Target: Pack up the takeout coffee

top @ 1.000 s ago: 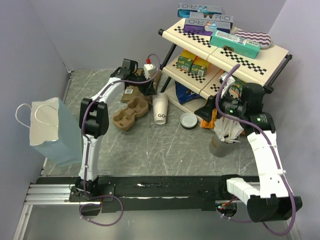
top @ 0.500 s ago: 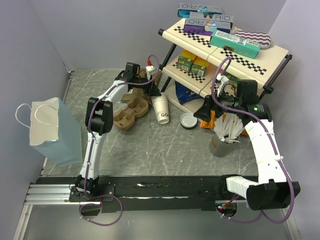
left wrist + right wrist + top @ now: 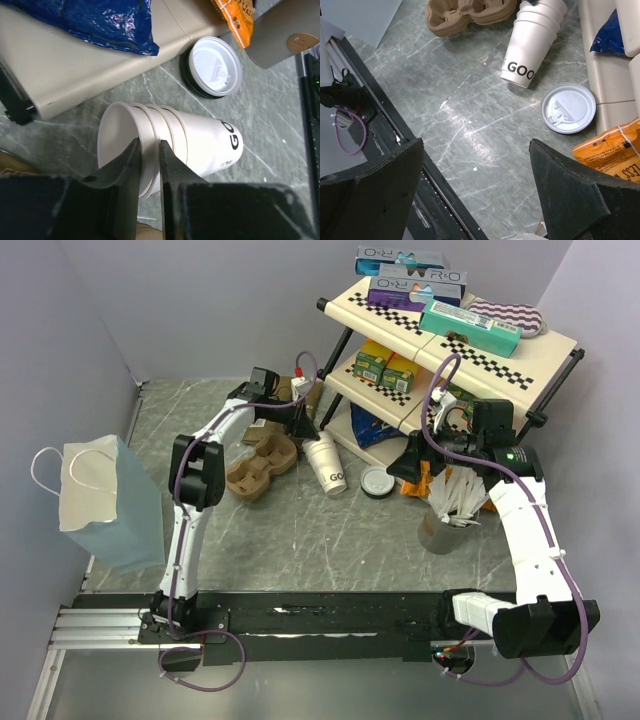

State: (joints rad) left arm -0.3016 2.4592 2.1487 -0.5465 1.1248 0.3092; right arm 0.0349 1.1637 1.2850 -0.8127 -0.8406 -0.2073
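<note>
The left jaws are pressed almost together on the rim wall of the takeout cups (image 3: 200,142), pinching it. One jaw sits at the mouth side and the other on the outside. Which cup of the nest is caught cannot be told. The stack leans with its printed base seemingly on the worktop (image 3: 300,530). It is just in front of the lowest board of the shelf (image 3: 75,70), btw. the pulp carrier (image 3: 262,462) and the lid (image 3: 214,62). The right jaws are spread wide and hold nothing; they hang over the worktop nr. the lid.

Risks, as judgement:
- The grip takes thin paper at one side only, so the wall may fold, or slip out on the lift.
- The cups are nested, so a pull could bring only some and leave the rest, or bring all when one is wanted.
- The leaning base may skid and push the lid or the carrier.
- The lid is not yet on a cup, so packing w/o it is poss.

Count:
- Cups: at least 3 rims, maybe 4.
- Lid: 1 white face, w/ a dark ring under it, poss. more.
- Carrier: 1.
- Paper bag (image 3: 100,500): 1.
- Tin of stirrers (image 3: 440,530): 1.
</note>
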